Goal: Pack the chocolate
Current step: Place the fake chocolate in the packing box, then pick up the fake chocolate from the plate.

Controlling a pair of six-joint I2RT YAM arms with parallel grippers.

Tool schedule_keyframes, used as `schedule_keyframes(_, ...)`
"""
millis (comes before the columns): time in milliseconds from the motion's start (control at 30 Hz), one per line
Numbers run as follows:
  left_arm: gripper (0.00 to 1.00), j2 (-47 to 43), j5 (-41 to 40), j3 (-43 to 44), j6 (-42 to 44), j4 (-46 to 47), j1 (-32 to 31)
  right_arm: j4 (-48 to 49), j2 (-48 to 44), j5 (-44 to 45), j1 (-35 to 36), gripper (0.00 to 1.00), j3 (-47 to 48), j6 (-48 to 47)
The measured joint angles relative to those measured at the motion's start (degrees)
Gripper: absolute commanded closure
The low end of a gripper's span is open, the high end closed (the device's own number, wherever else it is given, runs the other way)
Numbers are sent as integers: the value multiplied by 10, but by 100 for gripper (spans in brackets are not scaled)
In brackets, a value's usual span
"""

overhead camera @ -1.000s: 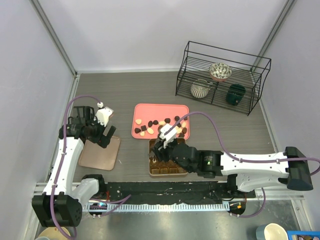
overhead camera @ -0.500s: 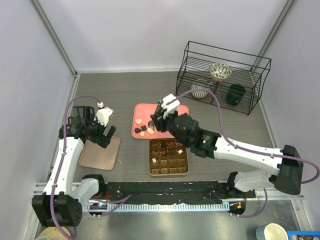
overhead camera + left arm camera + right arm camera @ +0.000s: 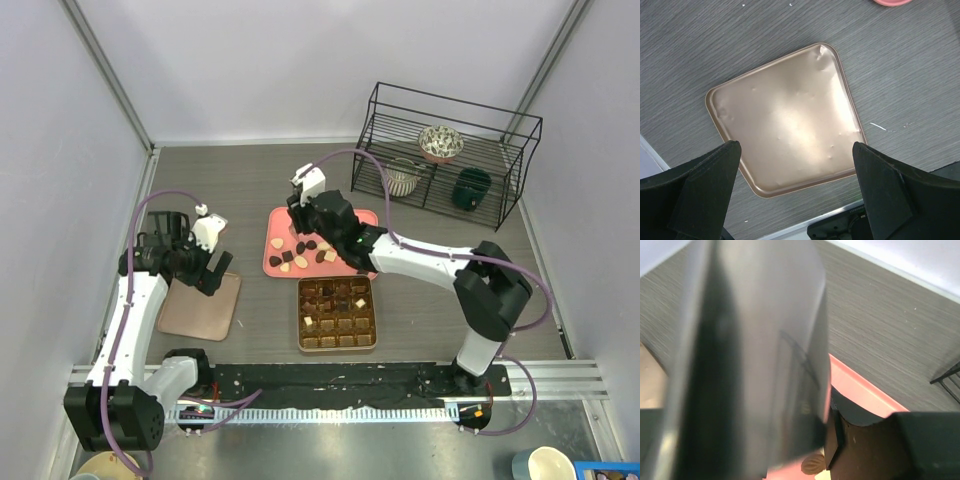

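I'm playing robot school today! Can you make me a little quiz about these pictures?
1. True or false: the left fingers hang wide open above the flat gold lid.
2. What colour is the tray holding loose chocolate? A pink, B green, C blue.
3. Fill in: in the top view, the gridded box sits just ___ the tray.
Key: 1 true; 2 A; 3 below.
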Motion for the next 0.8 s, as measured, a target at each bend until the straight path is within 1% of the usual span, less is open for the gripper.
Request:
schedule_keyframes(67, 0, 0, 0, 0, 0, 0, 0, 4, 24, -5, -4, 54, 7, 0)
schedule_keyframes(233, 0, 0, 0, 0, 1, 0, 0, 22, 58, -11, -11, 54, 14, 0)
schedule_keyframes(500, 0, -2, -1, 0, 1, 0, 0, 50, 65, -11, -13, 53, 13, 6)
schedule_keyframes(800, 0, -9, -2, 0, 3, -1, 0, 75, 65, -13, -13, 53, -36, 22)
